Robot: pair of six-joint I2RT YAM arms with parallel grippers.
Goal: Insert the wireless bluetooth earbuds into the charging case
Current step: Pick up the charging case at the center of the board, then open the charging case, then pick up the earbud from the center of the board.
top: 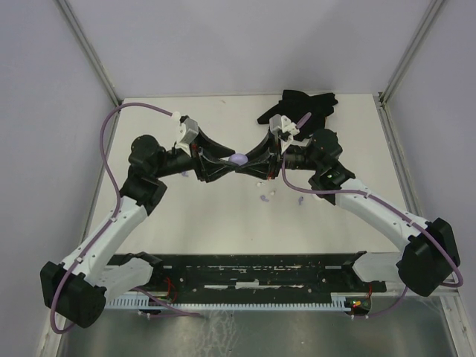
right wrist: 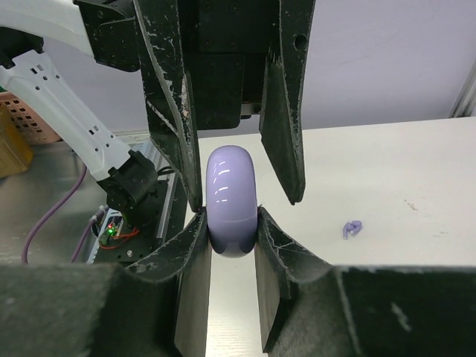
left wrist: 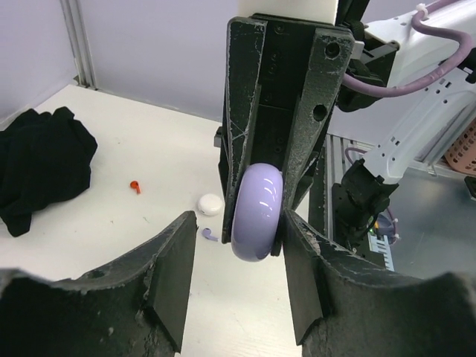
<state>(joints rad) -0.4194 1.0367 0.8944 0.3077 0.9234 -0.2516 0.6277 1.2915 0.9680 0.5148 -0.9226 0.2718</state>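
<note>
Two claws: we see both meeting tip to tip above the middle of the table (top: pixel 201 223), at the centre of the top view.
Right gripper (right wrist: pixel 232 219): closed narrow on the lavender case (right wrist: pixel 231 195), its pads pressed on the two flat faces.
Left gripper (left wrist: pixel 238 223): jaws wide, straddling the same case without clamping it. In its own view one finger (left wrist: pixel 172 271) stands clear; the other is just beside the rim, and we cannot tell whether it touches.
Case: a round disc held on edge, off the table, looking closed to us; no seam or hinge shows.
Earbuds: none in the case. In the left wrist view a red earbud (left wrist: pixel 134 186) lies left of centre and a lavender earbud (left wrist: pixel 210 235) lies just beside a white disc (left wrist: pixel 210 204), all on the table. The right wrist view shows a lavender bud (right wrist: pixel 352 228) right of centre; whether it is the same one or another, we cannot say.
Deciding relation: the buds lie down on the table, below and beyond the raised claws, while the case hangs between them. We judge the left arm the one free to go down for a bud, the right being taken up with the case.
Long axis: the stems are too small for us to tell which way they point.
Step in hand: we reckon the case must be opened first.
</note>
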